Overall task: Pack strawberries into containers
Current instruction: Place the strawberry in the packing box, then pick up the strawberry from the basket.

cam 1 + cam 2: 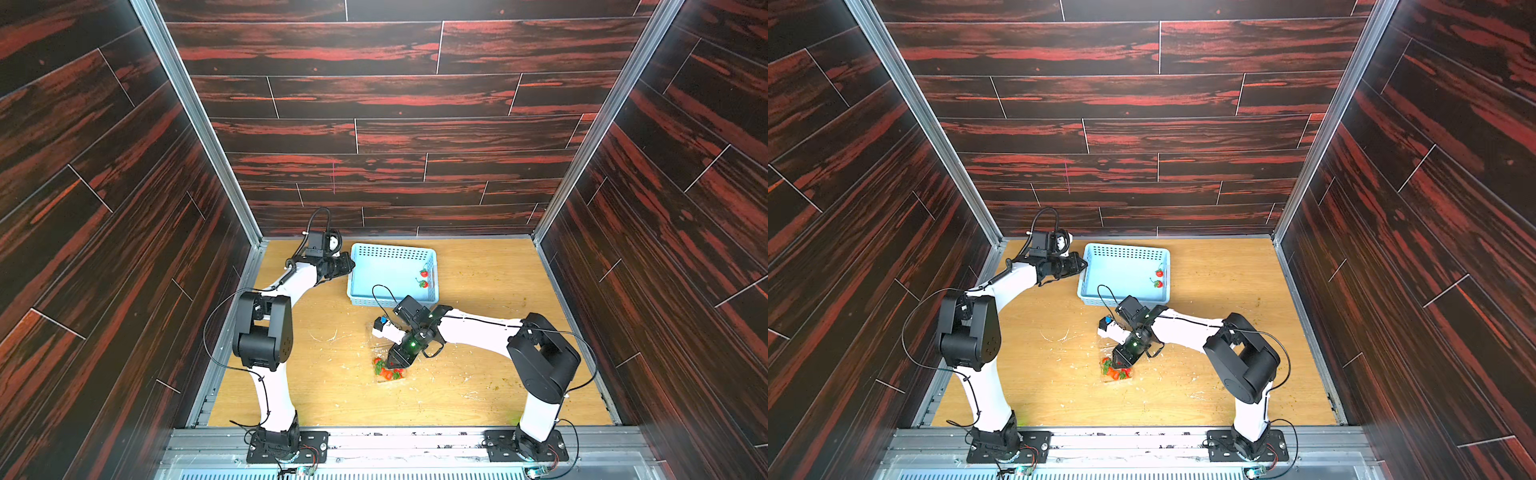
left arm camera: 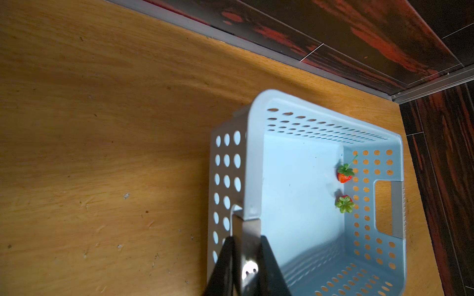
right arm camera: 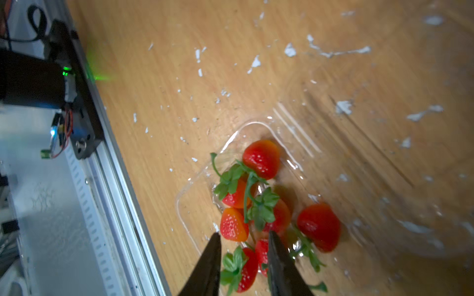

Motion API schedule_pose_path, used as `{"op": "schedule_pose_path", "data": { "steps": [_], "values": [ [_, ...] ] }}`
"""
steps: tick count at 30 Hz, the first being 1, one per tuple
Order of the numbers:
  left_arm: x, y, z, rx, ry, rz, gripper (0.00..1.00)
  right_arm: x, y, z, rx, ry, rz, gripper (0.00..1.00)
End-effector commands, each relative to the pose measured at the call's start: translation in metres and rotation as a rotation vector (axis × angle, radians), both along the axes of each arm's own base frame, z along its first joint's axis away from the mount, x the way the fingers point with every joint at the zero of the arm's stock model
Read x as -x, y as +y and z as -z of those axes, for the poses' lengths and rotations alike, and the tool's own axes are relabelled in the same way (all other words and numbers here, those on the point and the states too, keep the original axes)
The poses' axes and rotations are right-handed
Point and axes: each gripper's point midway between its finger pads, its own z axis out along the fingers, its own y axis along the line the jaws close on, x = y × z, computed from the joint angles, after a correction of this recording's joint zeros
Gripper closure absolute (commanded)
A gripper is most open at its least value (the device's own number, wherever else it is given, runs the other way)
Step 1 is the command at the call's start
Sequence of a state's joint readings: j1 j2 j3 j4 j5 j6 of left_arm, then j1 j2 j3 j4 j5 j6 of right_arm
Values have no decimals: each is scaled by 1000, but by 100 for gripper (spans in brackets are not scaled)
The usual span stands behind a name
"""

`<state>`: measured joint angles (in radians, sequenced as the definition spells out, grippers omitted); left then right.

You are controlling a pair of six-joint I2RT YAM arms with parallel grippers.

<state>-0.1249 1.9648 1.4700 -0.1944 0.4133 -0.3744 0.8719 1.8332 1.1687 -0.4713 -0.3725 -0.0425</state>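
Most strawberries packed in clear clamshell; two left in blue basket. Left gripper clamped on basket rim; right gripper slightly parted, apparently empty.

Strawberries in clamshell; two berries in basket behind.

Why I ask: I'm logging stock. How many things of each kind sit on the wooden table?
Light blue perforated plastic basket: 1
Transparent plastic clamshell box: 1
Small red strawberries with green caps: about 9 (2 in basket, roughly 7 overlapping in box)
Total: about 11
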Motion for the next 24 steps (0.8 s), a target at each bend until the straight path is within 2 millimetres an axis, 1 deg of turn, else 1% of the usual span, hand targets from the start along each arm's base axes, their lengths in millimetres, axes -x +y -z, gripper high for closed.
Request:
{"op": "schedule_pose_path", "data": {
  "steps": [1, 4, 6, 8, 10, 12, 14, 19, 22, 24],
  "values": [
    [-4, -7, -30, 32, -64, 17, 100, -21, 5, -43, -80, -94, 22, 64],
    [-4, -7, -32, 31, -67, 18, 100, -61, -9, -69, -93, -203, 104, 62],
    [-3, -7, -33, 32, -69, 17, 100, -91, -23, -83, -100, -254, 157, 62],
    [-2, -6, -35, 31, -73, 17, 100, -122, -36, -92, -80, -319, 210, 61],
    [-1, -5, -35, 26, -73, 16, 100, -154, -51, -93, -40, -369, 269, 60],
    [-1, -5, -36, 25, -73, 17, 100, -181, -63, -80, 40, -405, 286, 60],
    [0, -5, -37, 26, -73, 16, 100, -208, -67, -64, 111, -447, 283, 57],
    [3, -4, -41, 16, -79, 17, 100, -261, -79, -43, 236, -531, 324, 53],
    [3, -5, -42, 15, -79, 20, 100, -278, -82, -31, 301, -540, 309, 53],
    [3, -4, -42, 13, -77, 20, 100, -283, -84, -21, 331, -547, 300, 53]
  ]
}}
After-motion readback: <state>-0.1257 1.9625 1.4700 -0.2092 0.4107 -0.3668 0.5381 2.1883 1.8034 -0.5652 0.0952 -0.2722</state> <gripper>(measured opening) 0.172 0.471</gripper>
